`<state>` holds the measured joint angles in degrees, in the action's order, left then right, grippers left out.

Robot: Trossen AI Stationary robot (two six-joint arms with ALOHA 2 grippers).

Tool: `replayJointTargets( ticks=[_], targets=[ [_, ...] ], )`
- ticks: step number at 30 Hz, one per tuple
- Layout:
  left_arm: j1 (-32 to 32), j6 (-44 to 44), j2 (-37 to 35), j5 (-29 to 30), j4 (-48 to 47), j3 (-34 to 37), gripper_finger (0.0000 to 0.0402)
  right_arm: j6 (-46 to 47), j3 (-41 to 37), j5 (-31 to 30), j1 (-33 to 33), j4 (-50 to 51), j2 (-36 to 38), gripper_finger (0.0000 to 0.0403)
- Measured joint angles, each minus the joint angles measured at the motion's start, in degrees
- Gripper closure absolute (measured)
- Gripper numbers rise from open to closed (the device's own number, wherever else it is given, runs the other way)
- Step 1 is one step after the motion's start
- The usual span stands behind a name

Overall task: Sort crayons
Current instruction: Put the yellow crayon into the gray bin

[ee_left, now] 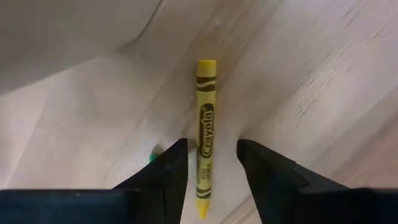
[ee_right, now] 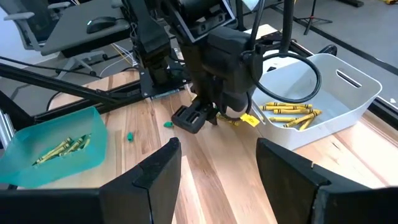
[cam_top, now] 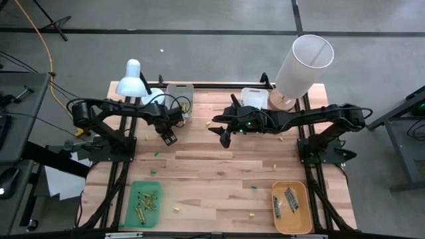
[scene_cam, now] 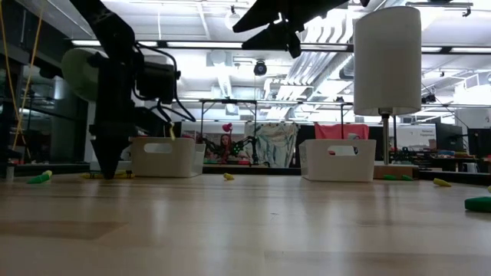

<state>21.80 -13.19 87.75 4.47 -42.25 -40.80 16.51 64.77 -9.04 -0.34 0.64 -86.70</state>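
Left claw point(ee_left: 208, 165) is down at the worktop point(cam_top: 219, 166) near the back-left white bin point(cam_top: 180, 99), fingers spread w/ a yellow crayon point(ee_left: 206, 134) lying flat between them. The crayon's long axis runs straight out along the claw's forward line, parallel to the fingers, so a close should catch it across its width; the near end is already between the tips, the far end pokes out ahead. Nothing pinched yet, as far as the wrist view shows. Right claw point(ee_right: 217, 165) hangs above the worktop's middle back, spread and empty, well apart from that crayon, so the left arm is clearly the nearer one. Containers: the back-left white bin holds a bunch of yellow crayons point(ee_right: 287, 115); the green tray point(cam_top: 145, 202) front-left holds yellowish-green sticks; the orange tray point(cam_top: 291, 207) front-right holds a few grey-blue ones; the second white bin point(cam_top: 254, 98) at back centre, contents not legible. Likely next: close, lift, carry to the nearby white bin.
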Motion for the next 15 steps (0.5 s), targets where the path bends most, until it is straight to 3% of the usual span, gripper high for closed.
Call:
replayJointTargets(
  ticks=[6, 12, 15],
  targets=[
    [-1.45, -1.58, -1.32, -5.32, -0.16, 0.22, 0.0293, -0.02, 0.0, 0.0, 0.0, 0.0, 0.0, 0.0202],
    [-6.49, -3.64, -1.44, -8.39, -0.21, 0.26, 0.039, -0.35, 0.0, 0.0, 0.0, 0.06, 0.0, 0.0202],
    [-10.33, -5.76, -1.44, -9.31, 1.99, 0.3, 0.0392, -0.89, 0.0, -0.01, 0.0, 0.44, 0.0, 0.0202]
  ],
)
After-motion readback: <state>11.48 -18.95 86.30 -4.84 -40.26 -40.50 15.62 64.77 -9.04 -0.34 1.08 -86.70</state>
